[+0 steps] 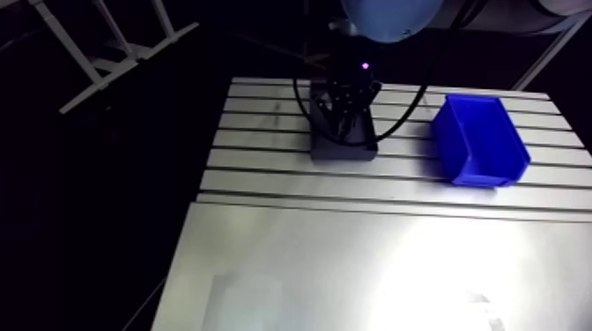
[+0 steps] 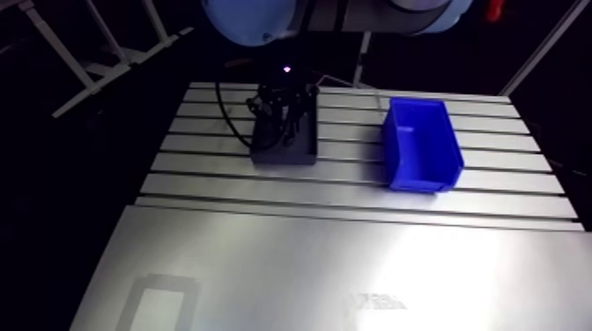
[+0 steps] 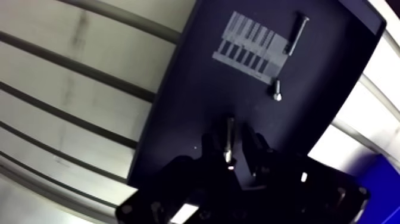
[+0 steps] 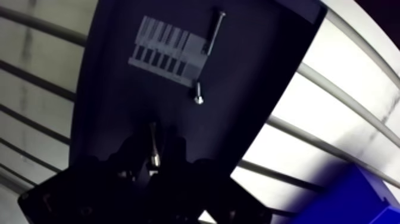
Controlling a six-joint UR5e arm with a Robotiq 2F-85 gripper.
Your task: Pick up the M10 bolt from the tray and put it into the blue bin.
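The bolt (image 3: pixel 230 138) lies flat on the dark tray (image 3: pixel 190 89), close to the tray's near edge and lengthwise between my gripper's (image 3: pixel 231 143) fingers (image 3: pixel 253 146). As far as I can read it, the fingers are spread, one on each side of the shank, with a thin dark line showing on either side of it.

Only the wrist view gives me this. It also shows, farther in on the tray, a short bolt (image 3: pixel 277 90) lying alone. Beyond that is a long thin bolt (image 3: pixel 296 33) beside a pale striped label (image 3: pixel 253 47), near the tray's far corner. All three bolts are well apart from one another.

In the arm view I lose the bolts altogether, because the wrist hangs low over the tray and hides its top. What that view gives me is the layout. The tray sits on the slotted table (image 1: pixel 291 185), and the blue bin (image 1: pixel 478 141) stands on the same slats, well apart from the tray, open side up and near the table's side edge. Bare slats run between tray and bin. On the near side of the tray a few slats lie bare, then comes a smooth metal sheet (image 1: pixel 308 264). The wrist view catches only a blue corner of the bin past the tray's edge.
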